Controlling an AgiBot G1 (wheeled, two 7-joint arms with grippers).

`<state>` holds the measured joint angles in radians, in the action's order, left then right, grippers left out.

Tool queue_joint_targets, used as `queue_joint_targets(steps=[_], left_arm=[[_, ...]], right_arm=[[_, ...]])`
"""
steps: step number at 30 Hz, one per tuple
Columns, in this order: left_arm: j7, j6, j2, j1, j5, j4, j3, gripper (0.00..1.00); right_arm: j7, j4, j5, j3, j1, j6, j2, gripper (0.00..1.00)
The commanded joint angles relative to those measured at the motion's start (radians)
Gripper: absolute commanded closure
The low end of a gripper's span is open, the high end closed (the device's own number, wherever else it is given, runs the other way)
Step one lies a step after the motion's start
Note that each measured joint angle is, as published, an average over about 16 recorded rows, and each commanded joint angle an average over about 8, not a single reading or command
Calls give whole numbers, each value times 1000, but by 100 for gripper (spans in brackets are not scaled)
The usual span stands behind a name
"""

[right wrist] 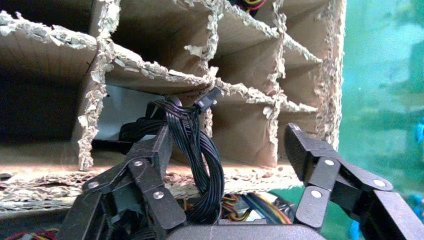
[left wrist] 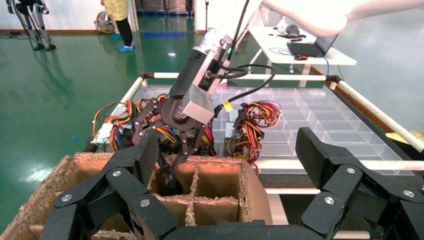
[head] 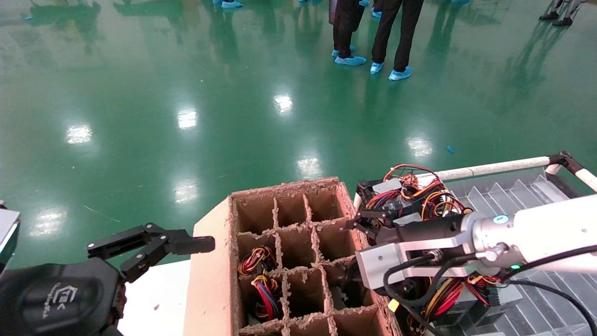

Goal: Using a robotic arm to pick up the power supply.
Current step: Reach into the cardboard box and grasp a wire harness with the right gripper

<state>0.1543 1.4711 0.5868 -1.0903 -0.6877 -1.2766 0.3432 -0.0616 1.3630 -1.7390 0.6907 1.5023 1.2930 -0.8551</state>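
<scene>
A glossy green floor (head: 196, 84) is stretching away ahead of me, catching patches of overhead light as bright reflections (head: 186, 119). At the far edge, people in dark trousers (head: 401, 28) are standing on it, wearing blue shoe covers (head: 350, 60). Off to my right, a white table (left wrist: 300, 42) is carrying a laptop (left wrist: 309, 49) and some cables, and far behind it a pale wall is meeting the floor.

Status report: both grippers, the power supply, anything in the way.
Right gripper open at carton edge, black cable bundle looped between fingers. Power supply down in its cell. Left gripper open, parked beside carton.
</scene>
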Motion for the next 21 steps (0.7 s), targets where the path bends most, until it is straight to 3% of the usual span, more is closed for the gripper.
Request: queue_joint_targets(steps=[1,9,21], left_arm=[[0,0,0,0,0,0,0,0],[0,0,0,0,0,0,0,0],[0,0,0,0,0,0,0,0]], right_arm=[[-17,1,-6,5,7,3,-7,100],[-52,-1,-72,63,57,70,-66,100],[93,-4,-273,169,170,204,-166,100]])
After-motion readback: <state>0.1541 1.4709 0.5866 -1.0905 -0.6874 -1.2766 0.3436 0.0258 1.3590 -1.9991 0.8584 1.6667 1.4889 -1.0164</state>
